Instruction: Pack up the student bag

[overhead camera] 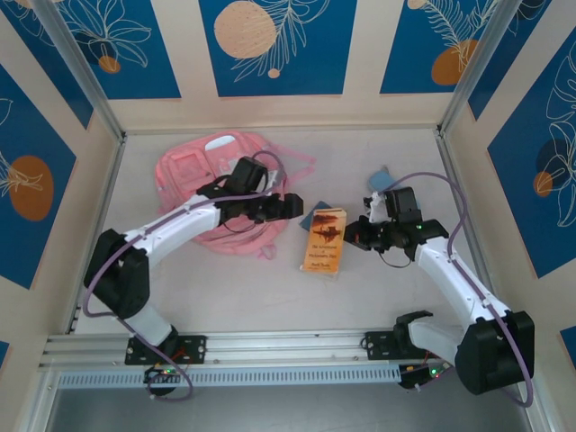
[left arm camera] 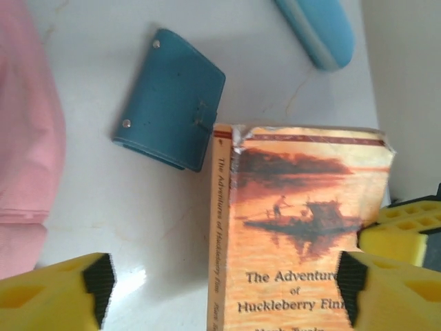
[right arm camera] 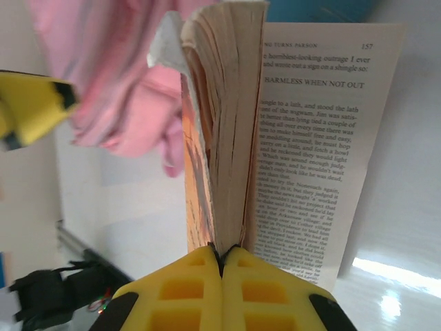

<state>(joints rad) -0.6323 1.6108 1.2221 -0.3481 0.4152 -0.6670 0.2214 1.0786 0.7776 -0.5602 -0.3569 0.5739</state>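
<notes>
The student bag [overhead camera: 211,171], pink with pale trims, lies flat at the back left of the table; its fabric also shows in the left wrist view [left arm camera: 24,138] and the right wrist view [right arm camera: 117,76]. An orange paperback book [overhead camera: 324,238] is held up off the table to its right. My left gripper [overhead camera: 288,207] hovers open just short of the book's spine side [left arm camera: 224,289], its fingers not yet around the cover [left arm camera: 303,227]. My right gripper [overhead camera: 360,236] is shut [right arm camera: 222,258] on the book's outer edge, pinching the front cover and a wad of pages [right arm camera: 227,124], which stand lifted off an open printed page.
A dark blue snap wallet [left arm camera: 172,96] lies between the bag and the book's top. A light-blue pencil case [left arm camera: 320,31] sits further back right [overhead camera: 382,178]. The enclosure's walls and metal posts [overhead camera: 445,135] ring the table.
</notes>
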